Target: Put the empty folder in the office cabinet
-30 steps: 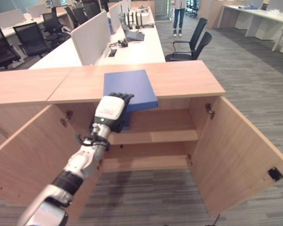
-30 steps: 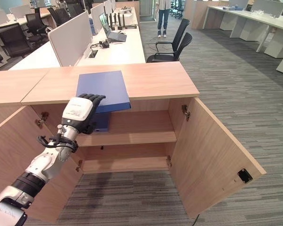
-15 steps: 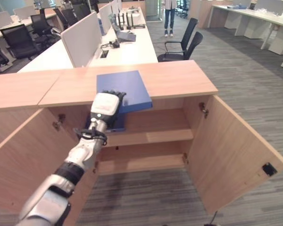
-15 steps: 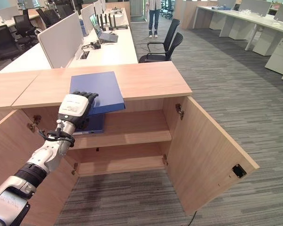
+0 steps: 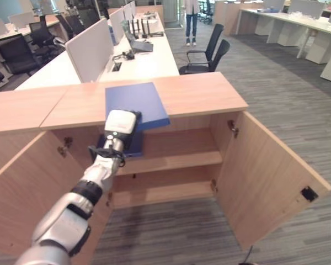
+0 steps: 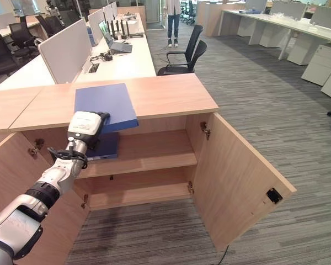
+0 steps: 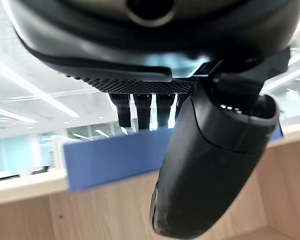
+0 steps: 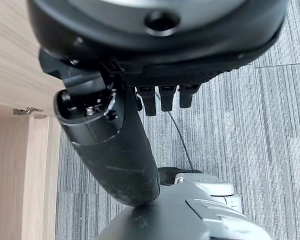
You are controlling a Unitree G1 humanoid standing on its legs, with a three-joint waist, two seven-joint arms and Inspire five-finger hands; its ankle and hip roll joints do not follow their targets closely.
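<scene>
while the blue folder point(image 5: 135, 103) lies flat on the cabinet top point(image 5: 198, 94), overhanging its front edge above the open shelves, my left hand point(image 5: 120, 125) meets that edge with straight fingers, holding nothing i can confirm; it looks stiff and light, fingertips hidden.
</scene>
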